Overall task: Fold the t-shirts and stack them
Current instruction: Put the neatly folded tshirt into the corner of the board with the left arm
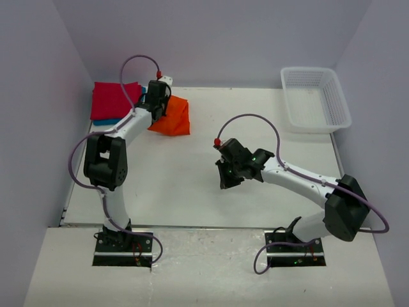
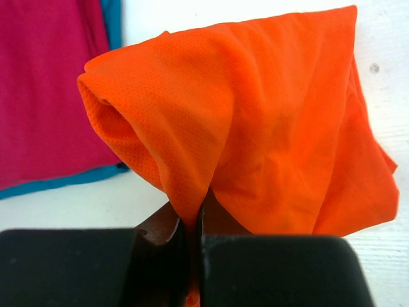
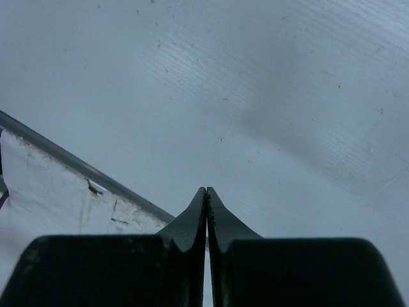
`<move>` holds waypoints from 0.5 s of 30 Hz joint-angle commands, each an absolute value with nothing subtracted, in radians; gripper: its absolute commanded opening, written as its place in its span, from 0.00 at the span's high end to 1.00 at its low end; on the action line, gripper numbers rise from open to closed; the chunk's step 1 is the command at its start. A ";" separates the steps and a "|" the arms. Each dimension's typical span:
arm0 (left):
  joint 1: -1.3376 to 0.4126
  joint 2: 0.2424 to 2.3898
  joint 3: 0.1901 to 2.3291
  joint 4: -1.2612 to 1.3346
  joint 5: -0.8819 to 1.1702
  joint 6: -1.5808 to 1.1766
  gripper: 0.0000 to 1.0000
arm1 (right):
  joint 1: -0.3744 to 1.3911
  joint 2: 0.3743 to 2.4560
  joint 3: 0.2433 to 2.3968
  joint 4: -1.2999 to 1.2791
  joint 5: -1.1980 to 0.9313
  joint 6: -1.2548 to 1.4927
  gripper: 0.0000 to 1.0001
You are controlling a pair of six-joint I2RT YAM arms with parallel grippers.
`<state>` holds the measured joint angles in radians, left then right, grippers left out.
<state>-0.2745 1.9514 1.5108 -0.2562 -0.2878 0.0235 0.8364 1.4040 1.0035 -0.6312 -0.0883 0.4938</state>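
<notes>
My left gripper [image 1: 163, 109] is shut on the orange t-shirt [image 1: 172, 118] at the back left of the table; in the left wrist view the orange cloth [image 2: 255, 128] is pinched between the jaws and hangs bunched in front of them. The crimson t-shirt [image 1: 112, 100] lies folded in the back left corner on top of the blue t-shirt [image 1: 107, 121], whose edge shows beneath it; both also show in the left wrist view, crimson [image 2: 45, 89] over blue [image 2: 57, 182]. My right gripper [image 1: 227, 179] is shut and empty over bare table at the centre.
A white plastic mesh basket [image 1: 315, 99] stands at the back right corner. The table's near edge with a metal strip [image 3: 77, 167] shows in the right wrist view. Grey walls close in the left, back and right.
</notes>
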 commanded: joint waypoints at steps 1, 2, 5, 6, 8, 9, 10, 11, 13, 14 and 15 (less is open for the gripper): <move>-0.253 1.930 1.594 -0.173 -0.370 0.130 1.00 | 0.836 1.431 1.063 -0.614 -0.080 0.480 1.00; -0.244 1.927 1.604 -0.163 -0.402 0.139 1.00 | 0.836 1.434 1.072 -0.620 -0.072 0.477 1.00; -0.219 1.911 1.618 -0.127 -0.425 0.170 1.00 | 0.835 1.447 1.077 -0.624 -0.068 0.468 1.00; -0.215 1.904 1.620 -0.117 -0.428 0.187 1.00 | 0.834 1.453 1.078 -0.626 -0.069 0.466 1.00; -0.206 1.895 1.617 -0.077 -0.457 0.208 1.00 | 0.834 1.466 1.077 -0.629 -0.069 0.468 1.00; -0.204 1.890 1.615 -0.063 -0.463 0.233 1.00 | 0.834 1.470 1.075 -0.629 -0.074 0.468 1.00; -0.198 1.885 1.609 -0.048 -0.480 0.245 1.00 | 0.834 1.473 1.071 -0.629 -0.074 0.471 1.00; -0.193 1.884 1.608 -0.025 -0.482 0.268 1.00 | 0.834 1.474 1.071 -0.629 -0.077 0.471 1.00; -0.180 1.887 1.609 -0.018 -0.495 0.282 1.00 | 0.833 1.477 1.066 -0.629 -0.075 0.471 1.00; -0.175 1.887 1.612 0.017 -0.500 0.290 1.00 | 0.833 1.479 1.066 -0.630 -0.074 0.472 1.00; -0.166 1.888 1.614 0.017 -0.499 0.299 1.00 | 0.831 1.479 1.068 -0.629 -0.072 0.471 1.00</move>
<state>-0.1875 1.9499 1.5749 -0.1040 -0.4503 0.2291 0.8364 1.4784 1.0451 -0.6346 -0.0879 0.4793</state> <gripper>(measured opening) 0.031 0.003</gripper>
